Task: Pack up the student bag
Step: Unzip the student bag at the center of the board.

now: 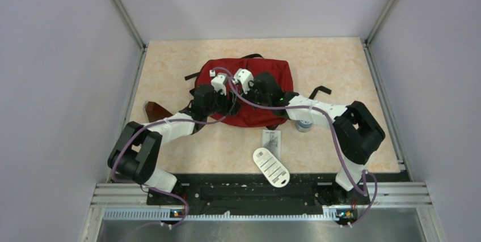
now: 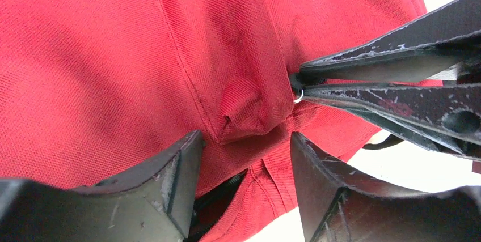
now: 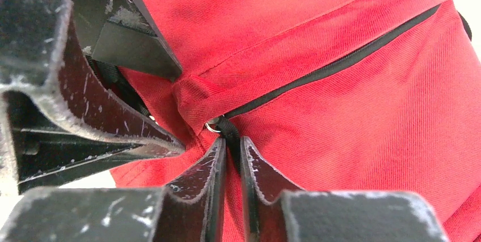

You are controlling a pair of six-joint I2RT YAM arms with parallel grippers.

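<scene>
The right gripper [image 3: 232,148] has its jaws drawn down to a narrow slit, pinched on the black zipper pull [image 3: 230,132], with a small metal ring [image 3: 211,127] just beside it. The left gripper [image 2: 245,138] stands wide, its fingers either side of a bunched fold of red cloth [image 2: 244,111] at the zipper's end; as far as I can see it grips nothing.

From the pull, the black zipper [image 3: 340,63] runs off shut across the student bag [image 1: 282,75], which lies flat mid-table [image 1: 340,60] under both wrists, with a small brown pouch [image 1: 154,110] off to its left.

The bag looks soft and light to me: woven cloth that wrinkles and gathers wherever it is pushed, with no stiffness of its own. Pull on the tab alone and I'd expect the whole thing to slide or bunch instead of opening. The tab is the right hold for one side. The other wants a firm pinch on the cloth at the zipper's end, so the seam stays taut.
</scene>
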